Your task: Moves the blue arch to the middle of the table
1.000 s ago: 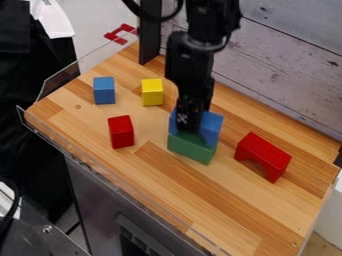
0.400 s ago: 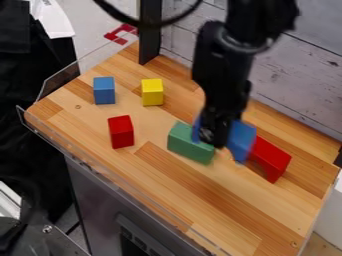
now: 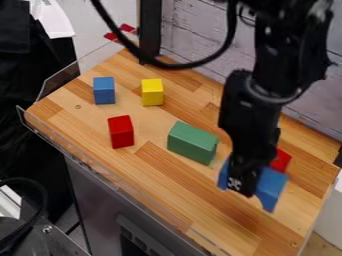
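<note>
Well to the left of the gripper and farther back, a blue cube stood on the wooden table. A red block stood left of the gripper, closer than the cube, and a yellow block was behind and to the left. The green block lay near the gripper, back and left. The gripper was grasping the blue arch by its middle, its ends jutting out either side. Just behind and right was a red arch, partly hidden.
</note>
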### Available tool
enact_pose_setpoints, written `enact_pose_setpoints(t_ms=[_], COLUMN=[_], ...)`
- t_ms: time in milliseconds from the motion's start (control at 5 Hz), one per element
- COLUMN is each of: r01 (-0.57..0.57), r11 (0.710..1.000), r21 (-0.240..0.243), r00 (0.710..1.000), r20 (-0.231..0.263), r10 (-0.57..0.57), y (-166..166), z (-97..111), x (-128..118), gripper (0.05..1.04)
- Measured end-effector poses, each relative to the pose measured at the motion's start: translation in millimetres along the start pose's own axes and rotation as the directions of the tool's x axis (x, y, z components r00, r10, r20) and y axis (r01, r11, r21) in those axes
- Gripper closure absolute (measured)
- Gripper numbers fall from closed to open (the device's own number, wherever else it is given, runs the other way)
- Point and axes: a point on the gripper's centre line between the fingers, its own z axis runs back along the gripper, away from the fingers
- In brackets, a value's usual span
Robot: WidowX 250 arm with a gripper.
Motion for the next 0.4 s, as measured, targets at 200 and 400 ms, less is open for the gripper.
enact_pose_setpoints(t_ms=[200, 400], r01=[0.015, 0.021], r11=[1.000, 0.999], r21=[0.017, 0.050], r00=[1.000, 1.000], r20=[-0.012, -0.005], r10=[-0.015, -0.021], y=[-3, -7], z=[-13, -24], x=[-3, -1], gripper=[0.511, 0.511])
